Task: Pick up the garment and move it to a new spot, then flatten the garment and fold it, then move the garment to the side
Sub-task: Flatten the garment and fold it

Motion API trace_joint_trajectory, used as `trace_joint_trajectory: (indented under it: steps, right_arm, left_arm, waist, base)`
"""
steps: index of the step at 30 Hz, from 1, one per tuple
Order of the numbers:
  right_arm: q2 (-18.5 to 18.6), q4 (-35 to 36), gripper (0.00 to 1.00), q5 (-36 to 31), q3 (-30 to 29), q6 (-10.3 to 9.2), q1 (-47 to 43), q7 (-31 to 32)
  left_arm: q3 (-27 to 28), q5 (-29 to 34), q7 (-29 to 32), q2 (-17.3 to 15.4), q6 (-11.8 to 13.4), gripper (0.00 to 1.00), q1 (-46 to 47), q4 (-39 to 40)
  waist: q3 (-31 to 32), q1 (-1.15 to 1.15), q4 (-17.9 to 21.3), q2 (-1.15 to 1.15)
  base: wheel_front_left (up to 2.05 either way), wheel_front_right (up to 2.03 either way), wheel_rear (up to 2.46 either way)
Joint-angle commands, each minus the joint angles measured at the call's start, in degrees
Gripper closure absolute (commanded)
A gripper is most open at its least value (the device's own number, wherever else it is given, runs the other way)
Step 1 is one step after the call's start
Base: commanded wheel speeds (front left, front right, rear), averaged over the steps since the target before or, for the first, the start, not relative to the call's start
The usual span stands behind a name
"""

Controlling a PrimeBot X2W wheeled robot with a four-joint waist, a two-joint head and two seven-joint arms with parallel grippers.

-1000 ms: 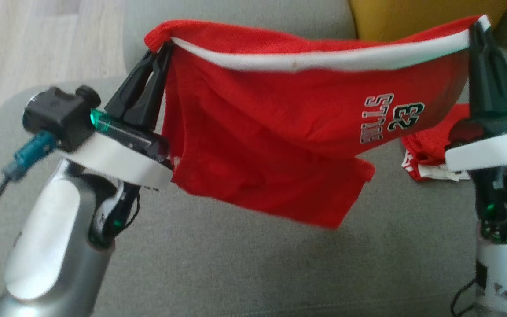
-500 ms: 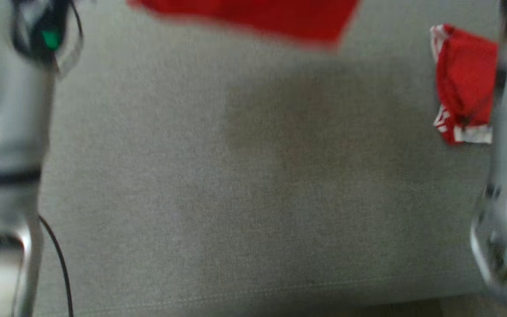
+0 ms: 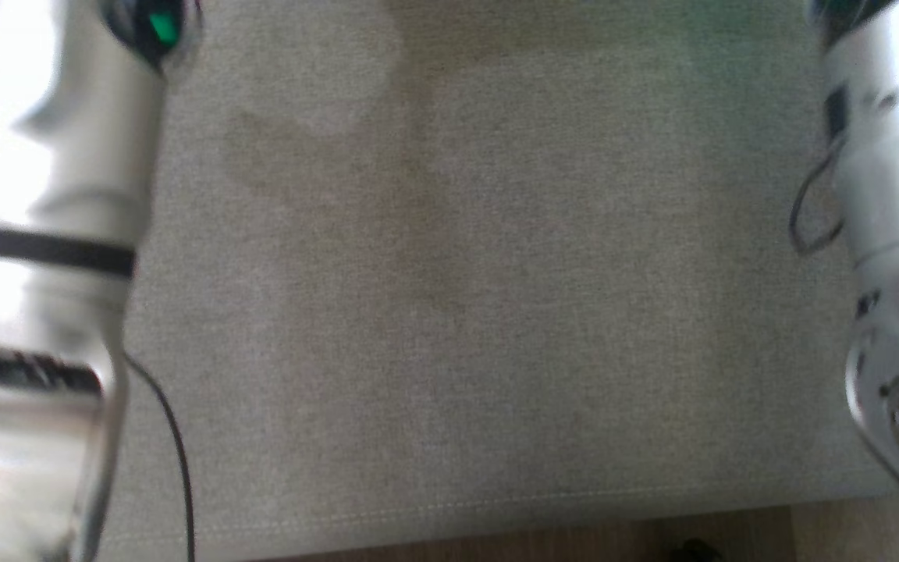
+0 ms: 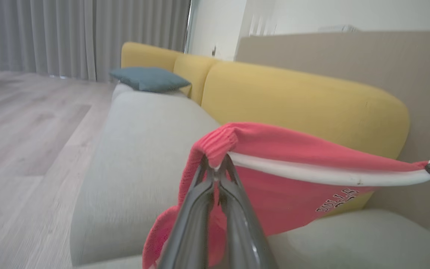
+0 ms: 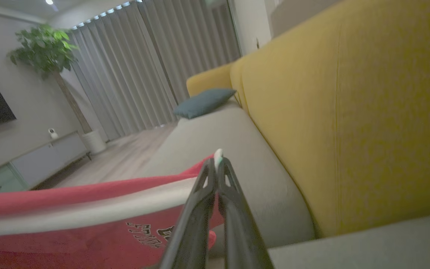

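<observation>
above the grey fabric sofa seat, the red knit shorts with a white side stripe hang taut between left claw and right claw, each pinching one end of the striped edge; their long axis runs claw to claw.

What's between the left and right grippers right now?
The red garment: its white-trimmed edge runs from the left gripper to the right gripper, both shut on it, in both wrist views.

Head view: close, straight down on the sofa seat, forearms at 9 and 3 o'clock. Wrist views: along left pincer and right pincer, sharing garment, yellow backrest, blue cushion.
</observation>
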State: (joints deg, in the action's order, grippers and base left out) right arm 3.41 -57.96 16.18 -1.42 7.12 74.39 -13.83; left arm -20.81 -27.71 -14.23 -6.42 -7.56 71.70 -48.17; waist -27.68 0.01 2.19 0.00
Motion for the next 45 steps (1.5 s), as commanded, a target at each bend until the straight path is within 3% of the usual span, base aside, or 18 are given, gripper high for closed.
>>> trace_joint_trajectory:
  steps: [1, 10, 19, 28, 36, 45]
  right_arm:
    - [-0.5, 0.8, 1.00, 0.4, 0.8, 0.36, 0.0, -0.7]
    - [0.5, -7.2, 1.00, 2.0, 4.7, 0.36, -9.2, -0.1]
    - [4.6, -6.7, 1.00, 6.2, 14.8, 0.36, -18.8, 9.2]
    - [10.3, 0.6, 1.00, 14.0, 24.1, 0.36, -27.4, 18.9]
    - [18.6, 12.7, 1.00, 24.2, 32.6, 0.36, -38.3, 31.5]
    - [28.6, 26.8, 1.00, 32.7, 33.9, 0.36, -50.3, 44.9]
  left_arm:
    - [-0.4, -0.5, -0.6, -2.2, 0.1, 1.00, 0.0, 1.6]
    - [-11.4, -2.8, -0.7, -6.0, 0.1, 1.00, -16.2, 8.8]
    - [-21.2, -2.6, -0.8, -10.9, 0.1, 1.00, -28.0, 13.0]
    - [-24.5, -2.5, -0.8, -13.1, 0.1, 1.00, -34.2, 15.3]
    - [-26.8, -3.7, -0.8, -15.5, 0.1, 1.00, -43.4, 18.0]
    - [-29.1, -5.9, 2.4, -18.9, 1.4, 1.00, -52.7, 27.5]
  waist:
    - [0.0, -0.01, -0.2, 0.00]
    - [4.1, -0.01, -0.9, 0.00]
    - [10.8, -0.01, -0.1, 0.00]
    - [16.3, -0.01, 0.5, 0.00]
    - [24.7, -0.01, 1.4, 0.00]
    - [29.2, -0.01, 1.4, 0.00]
  base:
    - [0.00, 0.00, 0.00]
    - [0.00, 0.00, 0.00]
    - [0.00, 0.00, 0.00]
    - [0.00, 0.00, 0.00]
    - [0.00, 0.00, 0.00]
    - [0.00, 0.00, 0.00]
